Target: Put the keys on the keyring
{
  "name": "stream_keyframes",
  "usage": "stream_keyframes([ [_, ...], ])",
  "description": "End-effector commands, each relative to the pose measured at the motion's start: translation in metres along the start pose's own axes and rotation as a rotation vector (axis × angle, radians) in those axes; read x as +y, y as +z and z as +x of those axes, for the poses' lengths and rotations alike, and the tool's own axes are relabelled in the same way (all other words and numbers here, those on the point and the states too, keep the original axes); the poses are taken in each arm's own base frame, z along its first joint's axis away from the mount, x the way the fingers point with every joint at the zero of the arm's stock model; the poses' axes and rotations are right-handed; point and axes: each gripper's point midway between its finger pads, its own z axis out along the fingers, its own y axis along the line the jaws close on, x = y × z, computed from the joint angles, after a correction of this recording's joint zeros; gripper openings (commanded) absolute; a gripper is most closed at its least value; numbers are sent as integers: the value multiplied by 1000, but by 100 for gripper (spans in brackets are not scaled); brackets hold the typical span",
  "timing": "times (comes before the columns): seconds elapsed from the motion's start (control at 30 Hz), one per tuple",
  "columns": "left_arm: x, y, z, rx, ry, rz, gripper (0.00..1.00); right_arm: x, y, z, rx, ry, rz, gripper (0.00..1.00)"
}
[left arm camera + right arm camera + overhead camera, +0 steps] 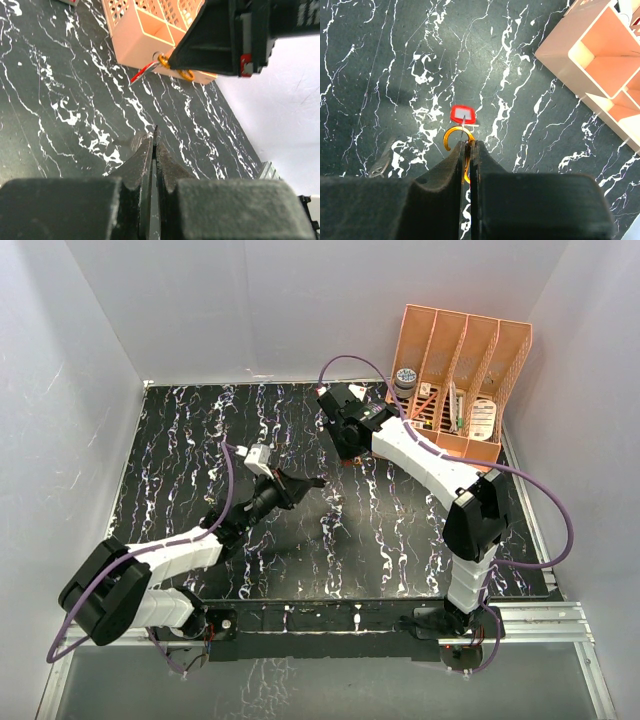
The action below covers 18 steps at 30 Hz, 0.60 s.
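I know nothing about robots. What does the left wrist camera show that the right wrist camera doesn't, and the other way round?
Only the left wrist view: the left claw, shut, up close, the right claw seen from outside, and a white wall behind. Only the right wrist view: the right claw's own tips pinching the orange ring, with the head of the red key face-on just beyond. Both share the ring, the red key, the orange organizer and the black marbled table.
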Motion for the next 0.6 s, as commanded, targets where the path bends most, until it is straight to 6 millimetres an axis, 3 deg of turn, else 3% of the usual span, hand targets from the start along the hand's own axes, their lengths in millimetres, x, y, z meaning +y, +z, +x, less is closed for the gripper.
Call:
stream_keyframes([
  [0.0, -17, 9, -38, -97, 19, 34, 0, 1, -17, -16, -73, 35, -28, 0],
  [0.2, -19, 19, -53, -146, -6, 29, 0, 4, -18, -14, -58, 29, -30, 0],
  [0.57, -17, 26, -61, -171, -30, 16, 0, 19, -15, -12, -48, 21, -47, 0],
])
